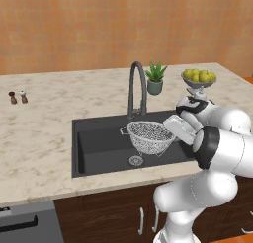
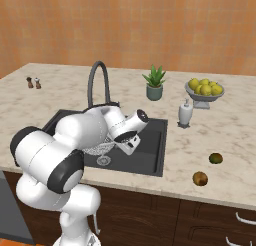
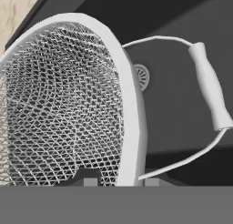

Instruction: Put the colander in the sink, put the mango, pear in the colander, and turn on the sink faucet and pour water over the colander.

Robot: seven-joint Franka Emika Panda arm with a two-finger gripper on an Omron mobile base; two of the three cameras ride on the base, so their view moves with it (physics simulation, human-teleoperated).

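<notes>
1. Colander count is one: a round whitish-silver fine-mesh colander with a pale rim and thin wire side handles, hanging inside the large rectangular dark grey-black sink, above the round silver drain.
2. One two-finger gripper is clamped nearly shut on the colander's rim at its right side, one dark finger tip inside the mesh and the other outside it.
3. One tall thin dark grey gooseneck faucet stands just behind the sink.
4. One small green potted plant stands behind the sink, right of the faucet.
5. One footed grey bowl of yellow fruit sits well right of the sink.
6. One white soap dispenser stands just right of the sink.
7. Two loose fruits lie right of the sink near the counter's front edge: one greenish, one brownish.
8. Two small dark shakers stand well left of the sink.
</notes>
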